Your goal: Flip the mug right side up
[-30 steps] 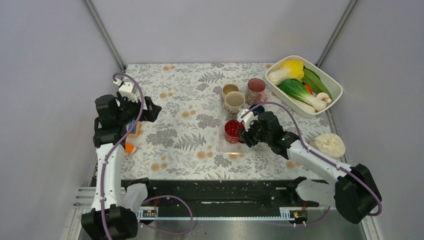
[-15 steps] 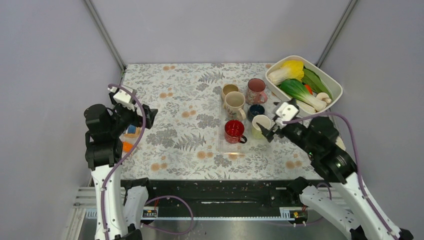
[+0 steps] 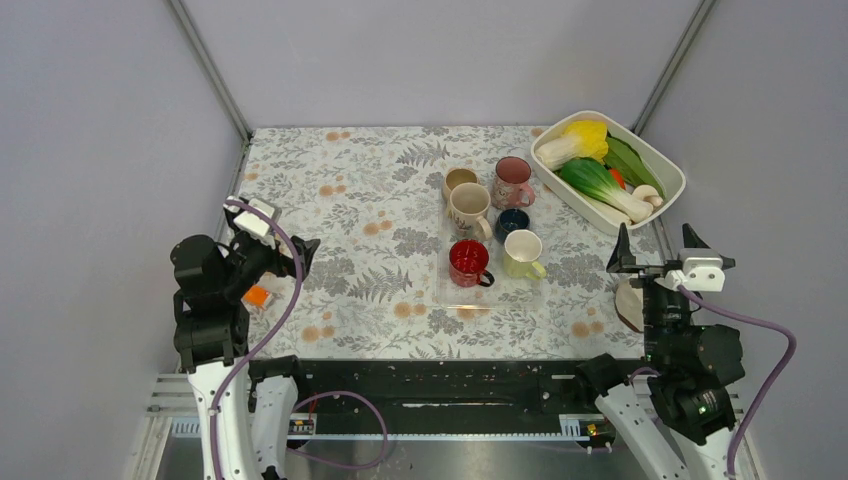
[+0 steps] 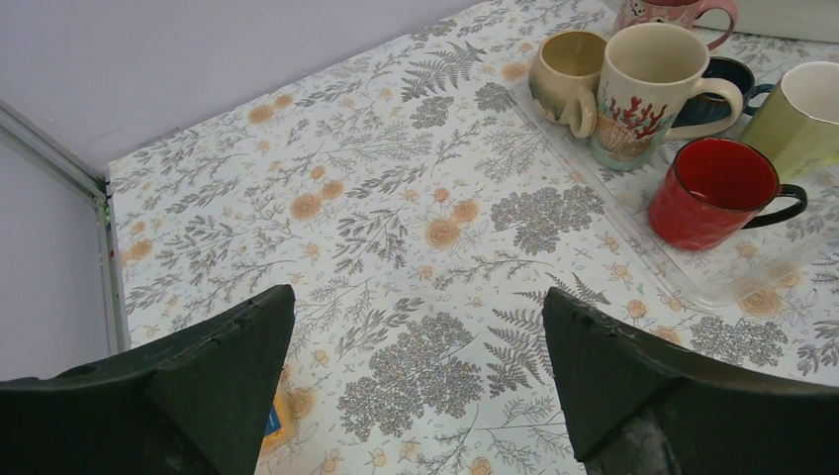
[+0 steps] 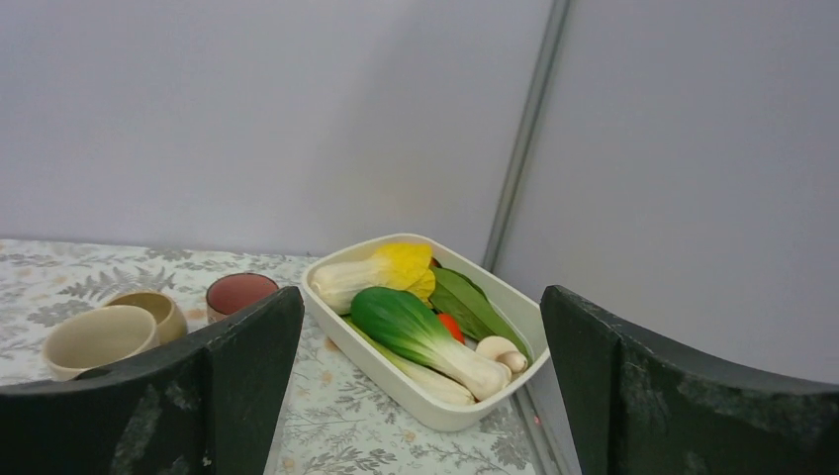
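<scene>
A pale green mug [image 3: 523, 252] [image 4: 806, 114] stands mouth up on a clear tray [image 3: 490, 295], beside a red mug [image 3: 468, 262] [image 4: 714, 193]. Behind them, also upright, are a cream mug with a coral print [image 3: 468, 207] [image 4: 648, 89], a small beige cup [image 3: 458, 182], a dark blue cup [image 3: 512, 222] and a pink mug [image 3: 512, 180] [image 5: 240, 294]. My right gripper [image 3: 656, 235] [image 5: 422, 297] is open and empty, raised at the table's right edge, well clear of the mugs. My left gripper [image 3: 303, 248] [image 4: 418, 297] hangs open and empty over the left side.
A white bin [image 3: 672, 172] [image 5: 396, 381] of toy vegetables sits at the back right. A pale bun-like object [image 3: 628, 300] lies partly behind my right arm. An orange item [image 3: 258, 296] lies at the left edge. Grey walls enclose the table.
My right gripper opened off the mugs on the tray and drew back to the near right edge. The pale green mug now shows upright. My left arm pulled back slightly.
</scene>
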You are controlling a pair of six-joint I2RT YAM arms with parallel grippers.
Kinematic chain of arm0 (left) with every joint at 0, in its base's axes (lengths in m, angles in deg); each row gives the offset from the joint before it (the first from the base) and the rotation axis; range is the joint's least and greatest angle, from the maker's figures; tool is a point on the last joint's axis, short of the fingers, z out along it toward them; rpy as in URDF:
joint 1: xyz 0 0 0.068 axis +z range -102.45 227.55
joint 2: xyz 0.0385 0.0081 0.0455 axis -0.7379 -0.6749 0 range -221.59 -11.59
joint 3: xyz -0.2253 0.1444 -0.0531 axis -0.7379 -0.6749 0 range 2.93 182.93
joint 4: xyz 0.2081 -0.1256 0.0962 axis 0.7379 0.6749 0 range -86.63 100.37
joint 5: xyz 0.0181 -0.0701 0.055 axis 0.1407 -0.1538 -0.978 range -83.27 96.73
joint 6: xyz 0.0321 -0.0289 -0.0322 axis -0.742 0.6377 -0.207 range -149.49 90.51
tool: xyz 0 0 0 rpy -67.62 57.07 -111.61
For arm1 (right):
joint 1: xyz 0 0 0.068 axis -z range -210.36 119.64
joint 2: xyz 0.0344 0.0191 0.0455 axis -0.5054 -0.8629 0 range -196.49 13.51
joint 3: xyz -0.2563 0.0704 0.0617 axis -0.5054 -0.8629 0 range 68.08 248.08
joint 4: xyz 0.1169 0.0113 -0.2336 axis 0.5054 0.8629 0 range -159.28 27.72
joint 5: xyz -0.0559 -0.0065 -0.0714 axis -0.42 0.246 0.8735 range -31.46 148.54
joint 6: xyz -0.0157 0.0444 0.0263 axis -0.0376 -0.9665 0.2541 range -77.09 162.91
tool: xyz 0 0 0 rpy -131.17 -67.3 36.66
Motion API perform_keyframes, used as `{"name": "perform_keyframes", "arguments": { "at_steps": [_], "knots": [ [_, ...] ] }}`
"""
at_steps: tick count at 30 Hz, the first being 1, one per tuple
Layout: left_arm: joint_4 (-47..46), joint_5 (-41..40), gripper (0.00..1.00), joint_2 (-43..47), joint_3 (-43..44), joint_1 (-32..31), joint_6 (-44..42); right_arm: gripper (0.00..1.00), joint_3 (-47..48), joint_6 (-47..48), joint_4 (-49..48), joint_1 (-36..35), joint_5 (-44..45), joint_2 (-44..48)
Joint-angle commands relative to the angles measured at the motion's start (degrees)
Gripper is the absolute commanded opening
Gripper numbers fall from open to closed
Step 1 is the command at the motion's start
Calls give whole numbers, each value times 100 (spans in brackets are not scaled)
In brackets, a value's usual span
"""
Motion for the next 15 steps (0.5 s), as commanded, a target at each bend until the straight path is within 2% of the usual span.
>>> {"name": "perform_keyframes", "arguments": {
  "at_steps": [1, 15],
  "knots": [
    [-475, -391, 99, 111, -140, 21, 128, 99, -161, -38, -171, 193, 508, 183],
    [-764, -681, 99, 165, -359, 17, 266, 99, -148, -345, -158, 321, 301, 143]
  ]
}}
